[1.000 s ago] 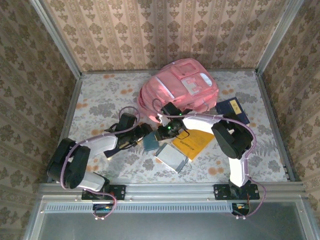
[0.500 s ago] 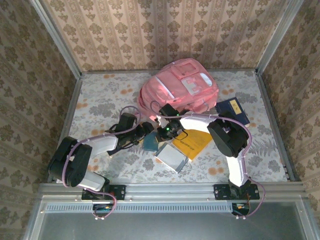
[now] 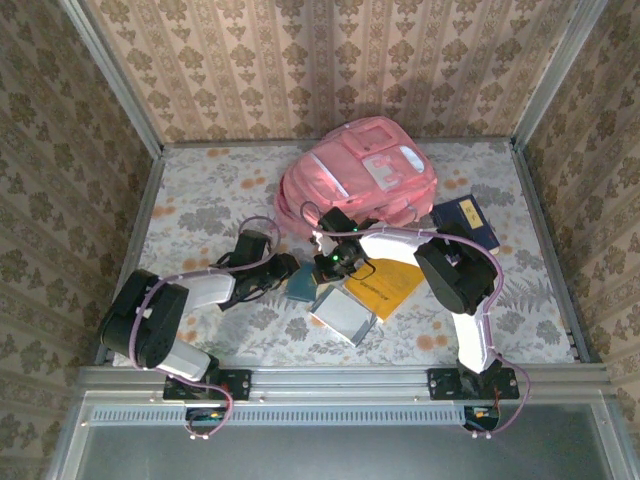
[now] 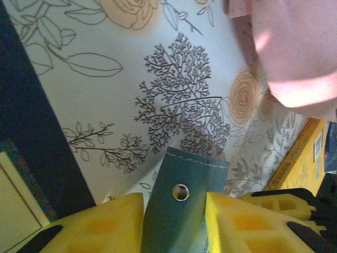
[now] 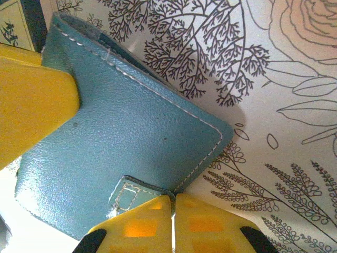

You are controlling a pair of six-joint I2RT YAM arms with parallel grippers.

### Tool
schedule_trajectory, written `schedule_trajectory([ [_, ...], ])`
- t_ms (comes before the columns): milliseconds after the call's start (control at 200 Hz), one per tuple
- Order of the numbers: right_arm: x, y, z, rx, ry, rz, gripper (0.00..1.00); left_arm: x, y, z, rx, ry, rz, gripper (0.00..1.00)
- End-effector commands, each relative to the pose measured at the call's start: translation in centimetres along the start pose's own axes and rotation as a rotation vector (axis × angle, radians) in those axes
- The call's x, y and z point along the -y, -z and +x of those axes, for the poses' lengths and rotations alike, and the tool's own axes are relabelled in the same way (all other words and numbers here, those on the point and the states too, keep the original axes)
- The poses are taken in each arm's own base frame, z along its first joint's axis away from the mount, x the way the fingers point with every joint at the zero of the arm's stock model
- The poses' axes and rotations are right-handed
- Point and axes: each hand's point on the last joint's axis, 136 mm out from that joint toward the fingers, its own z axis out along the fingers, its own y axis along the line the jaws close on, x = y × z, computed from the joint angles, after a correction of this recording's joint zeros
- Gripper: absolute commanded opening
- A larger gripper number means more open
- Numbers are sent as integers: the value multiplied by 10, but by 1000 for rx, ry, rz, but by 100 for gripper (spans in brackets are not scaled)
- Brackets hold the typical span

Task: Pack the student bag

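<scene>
Floral tablecloth covers the whole table, with patterned wallpaper all round; the student bag lies at upper centre of the top view, near the back edge; both arms meet just below it over a teal wallet; the left gripper has its yellow fingers set narrow on the wallet's snap tab, still closing around it; the right gripper has its fingers pressed flat together at the wallet's lower edge, and honestly I can't tell if it's pinching anything; an orange book is just right of the wallet, and a navy book is by the bag's lower right.
</scene>
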Motion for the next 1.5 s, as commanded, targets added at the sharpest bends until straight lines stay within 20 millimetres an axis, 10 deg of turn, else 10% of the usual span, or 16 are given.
schedule_trajectory([
  [0,15,-20,12,-31,-23,59,10,-3,-8,39,-180,12,20,29],
  [390,16,-21,12,-27,-30,56,9,18,-5,41,-204,-12,99,39],
  [705,14,-11,9,-6,-24,59,10,27,-3,41,-208,-38,118,10],
  [1205,-38,140,-44,260,121,-55,35,64,82,-15,-7,-85,162,6],
  [1495,1,187,-118,430,60,91,47,59,118,-46,94,-17,203,7],
])
